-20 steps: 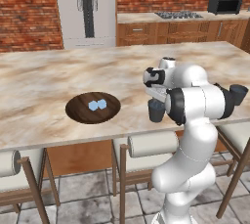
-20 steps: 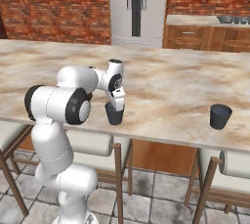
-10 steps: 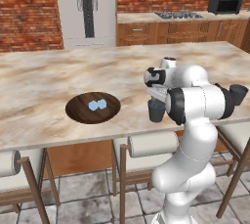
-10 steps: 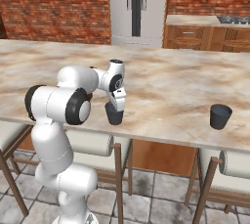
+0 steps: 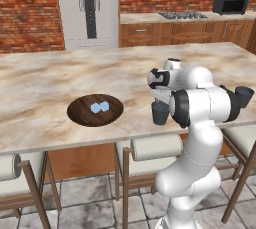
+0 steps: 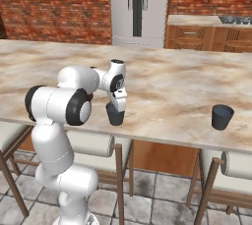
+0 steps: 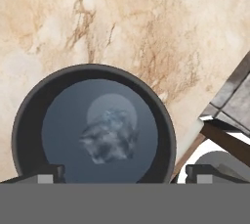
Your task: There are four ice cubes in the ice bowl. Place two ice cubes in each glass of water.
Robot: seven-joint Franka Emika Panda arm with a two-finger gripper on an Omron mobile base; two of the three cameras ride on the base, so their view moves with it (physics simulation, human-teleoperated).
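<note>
Two ice cubes (image 5: 100, 107) remain in the bowl (image 5: 80, 116); lift the open, empty end effector (image 7: 122, 174) straight off the glass (image 6: 115, 115), then swing toward nine o'clock.

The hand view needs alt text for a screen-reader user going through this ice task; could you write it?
Looking straight down into a dark glass of water on the marble counter, with a pale blurry shape in the water, likely ice. The open gripper hovers above, its fingertips astride the rim. A chair shows beyond the counter edge.

The gripper (image 7: 119, 173) now has its fingers wide apart above the glass (image 7: 93, 125), and ice (image 7: 110, 137) sits in the water.
</note>
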